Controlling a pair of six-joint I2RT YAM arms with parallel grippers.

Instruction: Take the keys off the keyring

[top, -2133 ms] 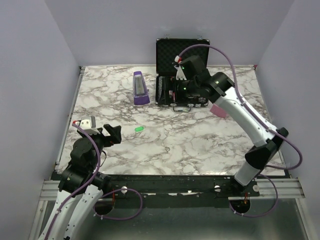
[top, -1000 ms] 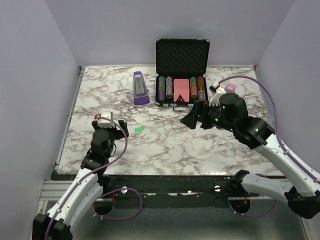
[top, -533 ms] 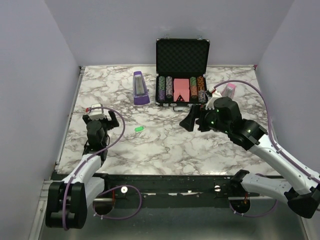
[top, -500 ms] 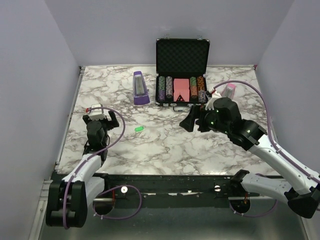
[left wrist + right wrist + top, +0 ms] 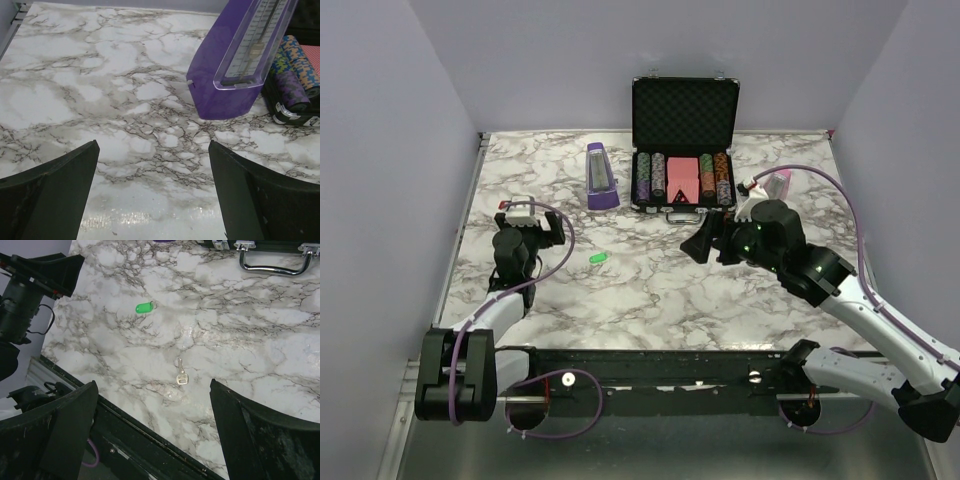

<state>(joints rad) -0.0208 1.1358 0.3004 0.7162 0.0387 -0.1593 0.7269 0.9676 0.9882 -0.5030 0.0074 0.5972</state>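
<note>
The keyring, a small green oval tag (image 5: 598,258) on a thin ring, lies flat on the marble table (image 5: 650,300) left of centre; the right wrist view also shows this tag (image 5: 145,306). One small silver key (image 5: 181,375) lies loose on the marble, apart from the tag and nearer the front edge. My left gripper (image 5: 530,223) hovers open to the left of the tag, facing the far side; between its fingers (image 5: 60,180) is only bare marble. My right gripper (image 5: 705,243) hangs open right of centre, looking down at tag and key, empty (image 5: 152,387).
A purple metronome-shaped object (image 5: 600,177) stands at the back left, close ahead in the left wrist view (image 5: 240,55). An open black poker-chip case (image 5: 682,150) sits at the back centre, its metal handle (image 5: 272,260) facing forward. A pink object (image 5: 779,183) lies behind the right arm.
The left arm has reached forward, its gripper turning away from the tag toward the far side. The right arm has barely shifted. Tag and key stay put.
</note>
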